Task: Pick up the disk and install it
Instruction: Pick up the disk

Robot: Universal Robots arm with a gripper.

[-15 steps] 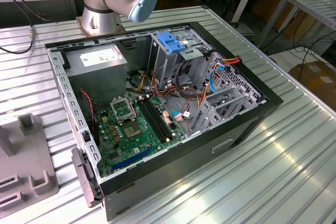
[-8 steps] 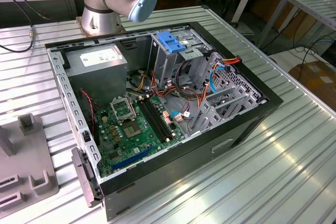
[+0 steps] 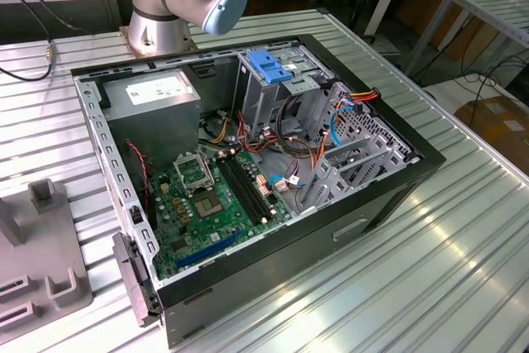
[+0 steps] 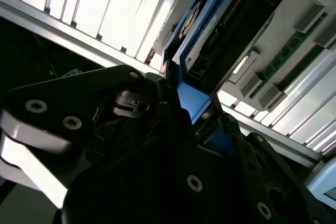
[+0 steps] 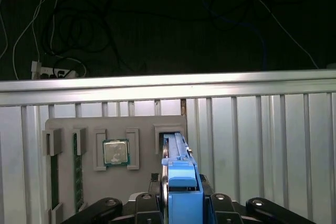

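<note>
Since the flat dark hard disk with blue plastic rails stands on edge at its slotted grey holder, I have the pincer closed across its sides.

Grey tray slot walls flank the disk clamped in the claw. Cables crowd the drive cage; the counter's edge at the exterior view's right offers open passage.

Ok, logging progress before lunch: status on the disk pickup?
End effector shut on the black, blue-railed rectangular disk. Disk on edge at the grey slotted tray. Nothing seen blocking it.
</note>
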